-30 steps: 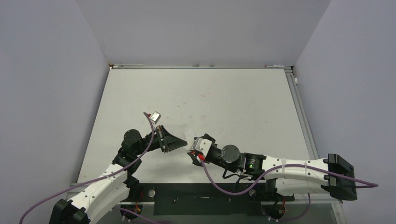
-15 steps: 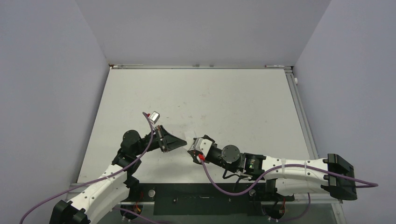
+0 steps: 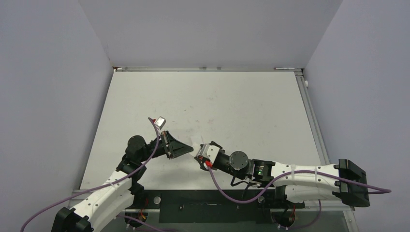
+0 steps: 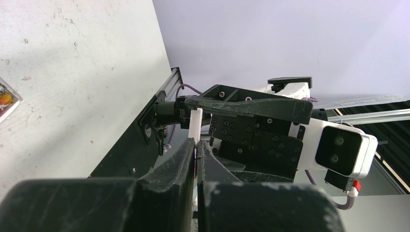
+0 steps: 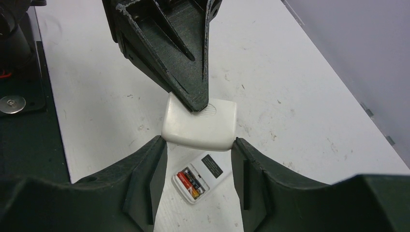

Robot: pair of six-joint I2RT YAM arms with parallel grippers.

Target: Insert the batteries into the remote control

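The right gripper (image 5: pixel 198 144) clamps a white cover (image 5: pixel 200 126) across its width, one black finger pressed to each side edge. From 12 o'clock in the right wrist view, the left gripper (image 5: pixel 197 102) reaches down and pinches the same cover at its far edge, right beside a small ribbed patch. The left wrist view shows the cover edge-on, a thin white strip caught between two nearly closed fingers.

At 6 o'clock of the cover, framed between the right fingers, the remote control (image 5: pixel 203 175) lies back-up on the table (image 5: pixel 96 106), apart from the cover. Its recess is open and the batteries (image 5: pixel 189 181) sit inside it side by side, one reddish and one darker, with a dark label at about 1 o'clock of them. In the left wrist view, a corner of the handset peeks in at the 9 o'clock edge.

From above, the two grippers meet tip to tip near the table's front edge, the right at roughly 4 o'clock of the left. The left arm (image 3: pixel 109 188) comes in from 7 o'clock and the right arm (image 3: pixel 295 176) from 4 o'clock, each trailing a purple cable (image 3: pixel 241 195); there the remote is partly hidden beneath them.
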